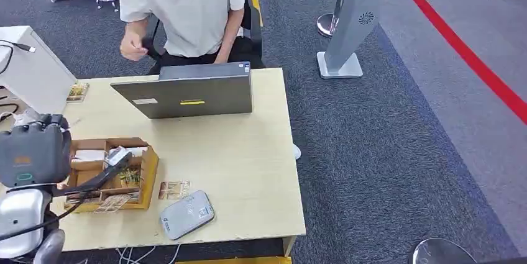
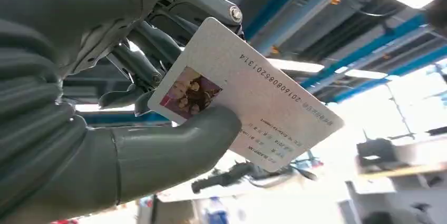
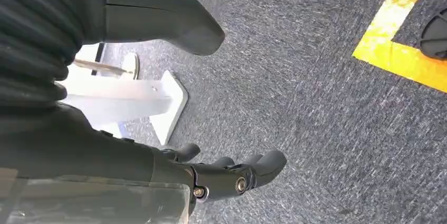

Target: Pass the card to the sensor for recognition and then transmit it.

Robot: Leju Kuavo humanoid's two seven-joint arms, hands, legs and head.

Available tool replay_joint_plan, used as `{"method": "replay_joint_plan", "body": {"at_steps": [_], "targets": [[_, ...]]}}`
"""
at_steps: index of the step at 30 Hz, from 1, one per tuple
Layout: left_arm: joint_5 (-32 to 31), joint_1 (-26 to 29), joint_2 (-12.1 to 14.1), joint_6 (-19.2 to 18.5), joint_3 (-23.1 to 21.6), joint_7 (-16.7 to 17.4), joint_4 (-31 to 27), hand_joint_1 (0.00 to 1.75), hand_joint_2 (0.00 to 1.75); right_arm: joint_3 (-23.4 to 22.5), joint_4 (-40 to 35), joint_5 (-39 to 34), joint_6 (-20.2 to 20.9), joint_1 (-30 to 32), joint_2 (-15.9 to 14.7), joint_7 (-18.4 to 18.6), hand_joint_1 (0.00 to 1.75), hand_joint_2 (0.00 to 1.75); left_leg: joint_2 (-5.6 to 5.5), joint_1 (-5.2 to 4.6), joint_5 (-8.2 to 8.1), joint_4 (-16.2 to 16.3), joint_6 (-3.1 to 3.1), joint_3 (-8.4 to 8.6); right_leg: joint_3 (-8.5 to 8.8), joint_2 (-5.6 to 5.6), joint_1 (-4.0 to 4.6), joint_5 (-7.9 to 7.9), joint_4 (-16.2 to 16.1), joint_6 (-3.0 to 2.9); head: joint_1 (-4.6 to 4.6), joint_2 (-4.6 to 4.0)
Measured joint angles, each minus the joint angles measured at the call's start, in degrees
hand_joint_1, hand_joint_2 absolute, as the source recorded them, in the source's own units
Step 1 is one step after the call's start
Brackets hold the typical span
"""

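In the head view, the left hand (image 1: 31, 152) was raised at the left edge, above a wooden tray (image 1: 148, 180) of cards on the pale tabletop (image 1: 248, 164). A loose card (image 1: 174, 189) lay just beside the tray, and a grey sensor (image 1: 187, 214) sat near the tabletop's front edge, close to that loose card. A grey laptop (image 1: 186, 95) stood farther back, with a person (image 1: 180, 9) in a light shirt seated behind it.

In the left wrist view, the left hand's thumb (image 2: 174, 147) and fingers (image 2: 142, 60) pinched a white card (image 2: 248, 95) bearing a small photo and printed numbers, held up in the air with ceiling lights behind it.

In the right wrist view, the right hand (image 3: 211, 176) hung over dark grey carpet (image 3: 316, 103), its fingers (image 3: 263, 163) loosely apart and grasping nothing, near a white stand base (image 3: 168, 103).
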Motion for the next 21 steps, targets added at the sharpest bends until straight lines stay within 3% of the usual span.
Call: {"method": "replay_joint_plan", "body": {"at_steps": [8,16,17,21], "targets": [[0.0,-0.26,2.64,-0.39,1.99,0.55,1.29,1.75,1.75,-0.46,-0.02,0.66,0.09,-0.01,0.0,-0.02,0.0,1.75,0.0,-0.01,0.0,0.0,0.0,-0.02,0.0,-0.01,-0.01,0.0,-0.01,0.0,0.0,0.0],[0.0,-0.24,2.97,-0.13,1.99,0.85,2.86,1.75,1.75,-0.81,-0.04,1.33,0.09,-0.06,0.0,-0.09,0.0,1.75,-0.01,-0.01,0.0,0.0,0.0,-0.02,0.0,-0.01,-0.01,0.0,-0.02,0.0,-0.02,0.0],[0.0,-0.24,2.97,-0.17,1.99,0.77,2.93,0.0,1.75,-0.81,-0.04,1.38,0.09,-0.07,0.0,-0.09,0.0,1.75,-0.01,-0.01,0.0,0.0,0.0,-0.02,0.0,-0.01,-0.01,0.0,-0.02,0.0,0.02,0.0],[0.0,-0.2,2.82,-0.92,2.03,-0.96,3.04,0.0,1.75,-0.9,-0.04,1.49,0.09,-0.11,0.0,-0.09,0.0,1.75,-0.01,-0.01,0.0,0.0,0.0,-0.03,0.0,-0.01,-0.01,0.0,-0.02,0.0,0.0,0.0]]}}
